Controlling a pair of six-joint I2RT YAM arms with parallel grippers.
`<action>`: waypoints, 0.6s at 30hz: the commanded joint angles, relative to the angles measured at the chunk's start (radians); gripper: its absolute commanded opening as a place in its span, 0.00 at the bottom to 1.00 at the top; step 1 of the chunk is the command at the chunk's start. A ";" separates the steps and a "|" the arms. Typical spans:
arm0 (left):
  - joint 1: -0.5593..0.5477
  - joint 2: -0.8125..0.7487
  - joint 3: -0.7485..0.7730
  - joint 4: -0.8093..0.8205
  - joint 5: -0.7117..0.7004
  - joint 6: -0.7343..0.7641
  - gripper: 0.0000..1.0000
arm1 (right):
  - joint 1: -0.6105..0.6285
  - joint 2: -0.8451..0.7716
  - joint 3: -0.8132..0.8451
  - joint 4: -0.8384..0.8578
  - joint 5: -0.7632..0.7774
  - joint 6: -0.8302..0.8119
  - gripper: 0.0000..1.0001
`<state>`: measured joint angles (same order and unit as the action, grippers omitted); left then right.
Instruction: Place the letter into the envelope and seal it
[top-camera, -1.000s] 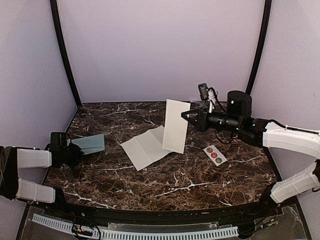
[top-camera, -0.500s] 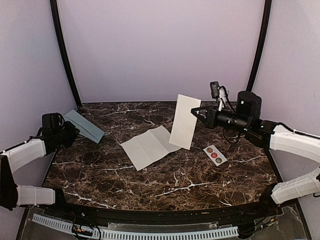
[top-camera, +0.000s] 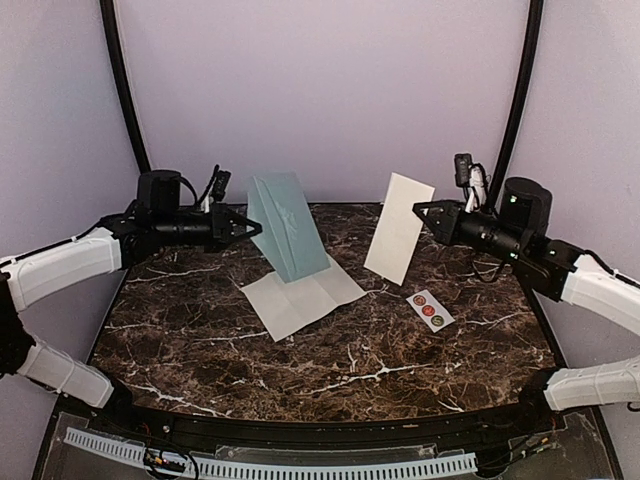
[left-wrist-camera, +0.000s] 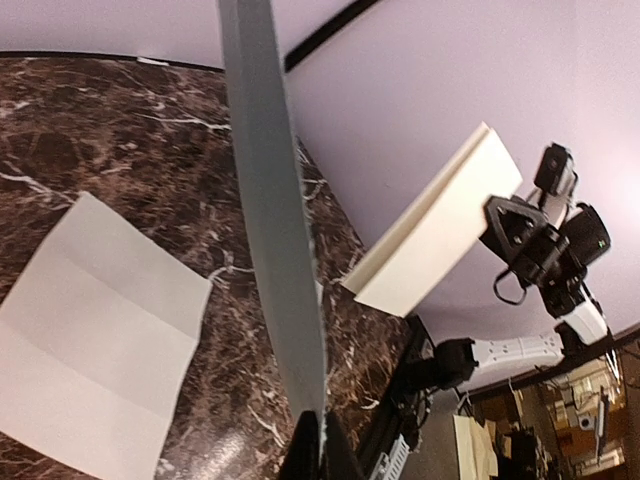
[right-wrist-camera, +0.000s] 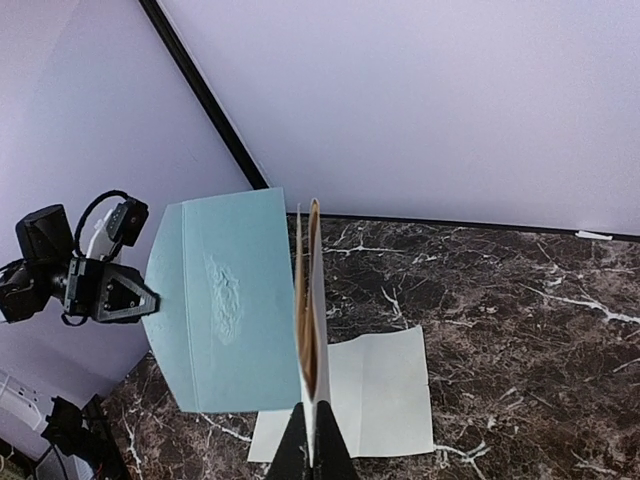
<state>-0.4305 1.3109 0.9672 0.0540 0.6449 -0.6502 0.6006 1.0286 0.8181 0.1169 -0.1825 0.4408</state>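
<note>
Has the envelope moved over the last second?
Yes. The envelope lay flat well left of the white sheet; now the left gripper holds it raised, shifted right to that sheet's far edge.

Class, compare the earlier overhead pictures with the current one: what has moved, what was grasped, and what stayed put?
The left gripper closed on the envelope, raised it from lying flat at the left and swung it toward the middle, now held up on edge. The right gripper, shut on the folded letter, carried it rightward. The creased sheet and sticker strip stayed put.
</note>
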 joint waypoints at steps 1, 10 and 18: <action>-0.106 0.003 0.046 0.018 0.193 0.018 0.00 | -0.008 -0.060 0.021 -0.035 0.045 0.006 0.00; -0.298 0.127 -0.074 0.057 0.215 0.002 0.00 | -0.007 -0.102 0.047 -0.090 0.013 0.014 0.00; -0.331 0.261 -0.142 0.057 0.185 0.007 0.00 | -0.007 -0.049 0.063 -0.098 -0.056 0.019 0.00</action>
<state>-0.7464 1.5398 0.8547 0.0963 0.8341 -0.6556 0.5991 0.9497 0.8417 0.0124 -0.1917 0.4511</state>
